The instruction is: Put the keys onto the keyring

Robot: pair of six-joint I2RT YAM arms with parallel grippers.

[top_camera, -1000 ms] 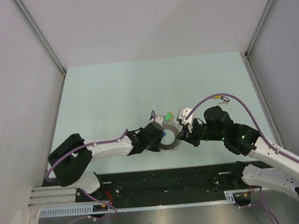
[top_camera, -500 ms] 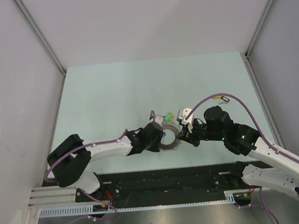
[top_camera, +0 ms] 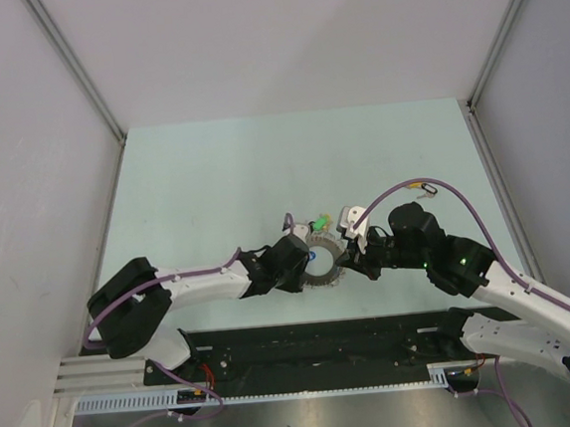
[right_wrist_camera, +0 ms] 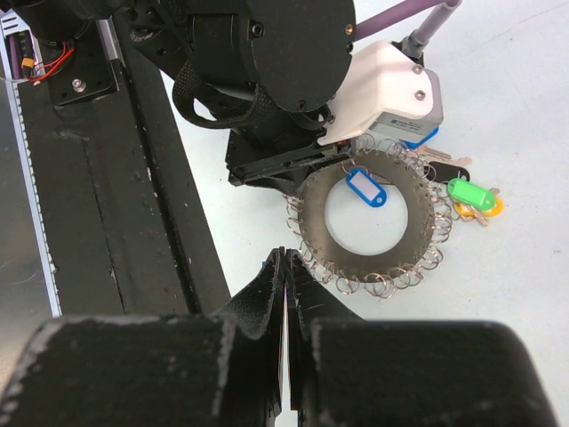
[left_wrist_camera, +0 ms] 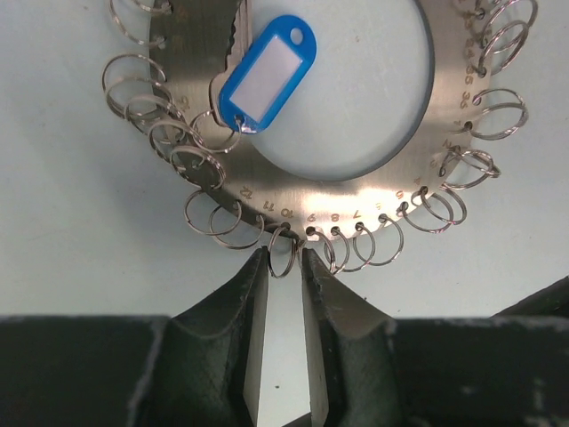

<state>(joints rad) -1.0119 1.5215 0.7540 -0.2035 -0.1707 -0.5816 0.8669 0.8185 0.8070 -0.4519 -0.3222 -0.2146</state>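
Right now the keyring (left_wrist_camera: 356, 197) lies flat on the pale green table (top_camera: 212, 180), and both arms reach toward it from opposite sides. It is a wide silver band with numbers stamped along it and a fringe of small split rings hanging off its outer edge. The left gripper (left_wrist_camera: 284, 260) sits at the rim of the keyring with its fingers a narrow gap apart, and one split ring (left_wrist_camera: 284, 245) stands right between the tips. From where I stand I cannot tell whether the fingers actually pinch that ring or only straddle it. The right gripper (right_wrist_camera: 284, 260) is on the other side of the keyring, held high above the table. Its two fingers are pressed together with nothing between them. As for the keys, one with a blue tag (left_wrist_camera: 267, 76) lies over the hole of the keyring. One end of the tag reaches the band's inner edge near the left gripper's side. A green tag (right_wrist_camera: 469, 194) and a yellow tag (right_wrist_camera: 487, 210) lie in a small cluster just outside the keyring, touching each other, on the side away from the arm bases. The metal parts of those two keys are too small for me to make out clearly.
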